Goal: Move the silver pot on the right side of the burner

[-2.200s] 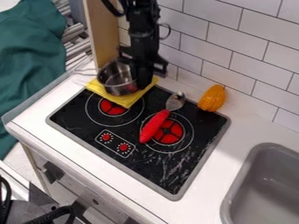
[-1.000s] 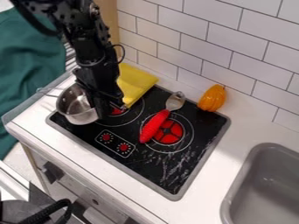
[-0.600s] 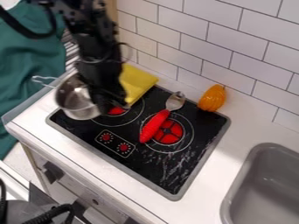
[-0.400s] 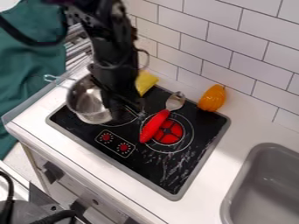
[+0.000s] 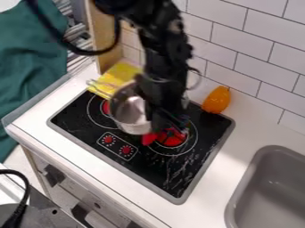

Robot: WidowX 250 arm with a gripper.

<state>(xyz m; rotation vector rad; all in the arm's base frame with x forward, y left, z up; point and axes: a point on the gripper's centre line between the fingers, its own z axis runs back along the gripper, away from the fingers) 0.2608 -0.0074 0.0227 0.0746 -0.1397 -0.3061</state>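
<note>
The claw (image 5: pixel 159 121) is pinching the silver pot (image 5: pixel 131 118) at the side wall nearest it, its fingertips being largely hidden behind the dark body of the arm. The silver pot is lying directly left of the claw, over the black cooktop (image 5: pixel 161 171), between the two burners and partly covering the left burner (image 5: pixel 106 107). It is showing a round, open form in polished metal: the inside is gleaming pale gray with soft darker bands, and the outer wall is curving smoothly below the rim. Its mouth is facing upward and somewhat toward the viewer. A thin wire handle (image 5: pixel 102 87) is extending up and left, away from the claw, crossing over the yellow cloth (image 5: pixel 121 72). Just below the claw, a red utensil handle (image 5: pixel 149 139) is peeking out beside the right burner (image 5: pixel 173 139). An orange ridged toy (image 5: pixel 216 99) is resting on the white tabletop (image 5: pixel 253 129), right of the claw and above it.
</note>
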